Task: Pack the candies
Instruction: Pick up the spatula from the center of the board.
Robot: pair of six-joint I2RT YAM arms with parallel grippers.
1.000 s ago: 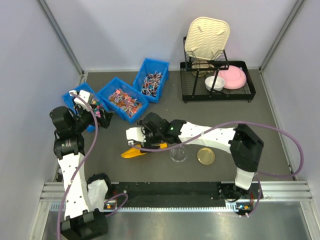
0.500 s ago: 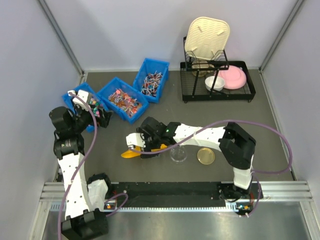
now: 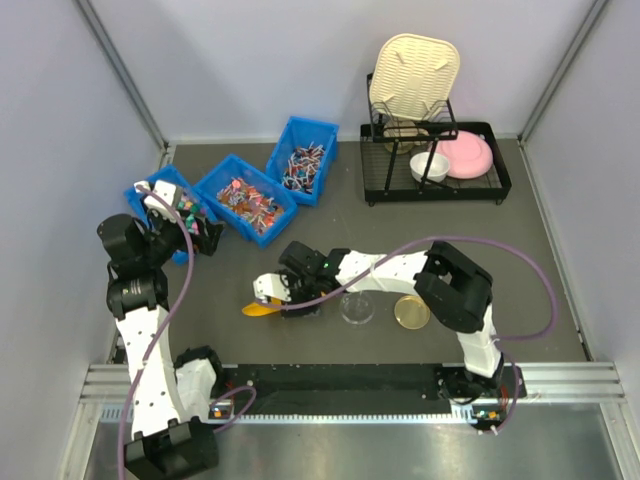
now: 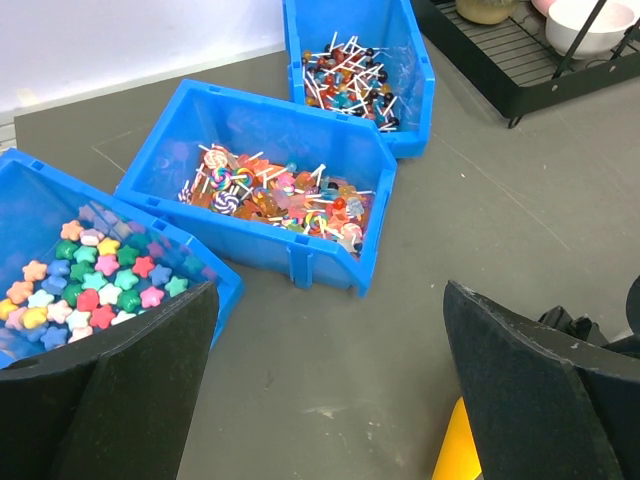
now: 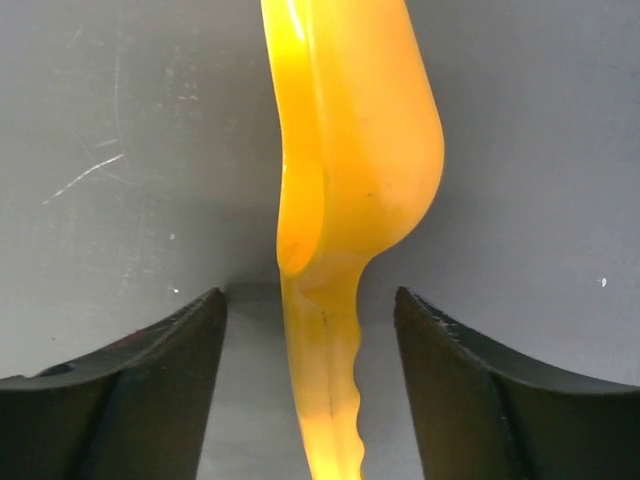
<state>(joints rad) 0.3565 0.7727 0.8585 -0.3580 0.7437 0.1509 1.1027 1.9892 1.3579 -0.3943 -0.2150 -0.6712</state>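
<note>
The candies [image 3: 247, 200] [image 4: 280, 195] are lollipops and other small sweets, mostly red, orange and pink, lying in the middle blue bin [image 3: 222, 178]. A yellow scoop [image 3: 258, 308] [image 5: 350, 150] lies on the grey table in front of the bins. My right gripper [image 3: 276, 296] [image 5: 308, 296] is low over the scoop and open, its jaws on either side of the handle with a gap on each side. My left gripper [image 3: 197, 228] [image 4: 328, 290] hovers wide open and empty just in front of the left and middle bins.
A left bin [image 4: 30, 200] holds star-shaped sweets and a far bin [image 3: 303, 160] holds stick sweets. A clear jar [image 3: 357, 308] and a gold lid [image 3: 411, 312] sit right of the scoop. A black dish rack [image 3: 480, 190] with bowls and a beige tray stands at the back right.
My right gripper has come down and toward the near left onto the scoop's handle, and its jaws have narrowed around it. The left arm has not moved.
</note>
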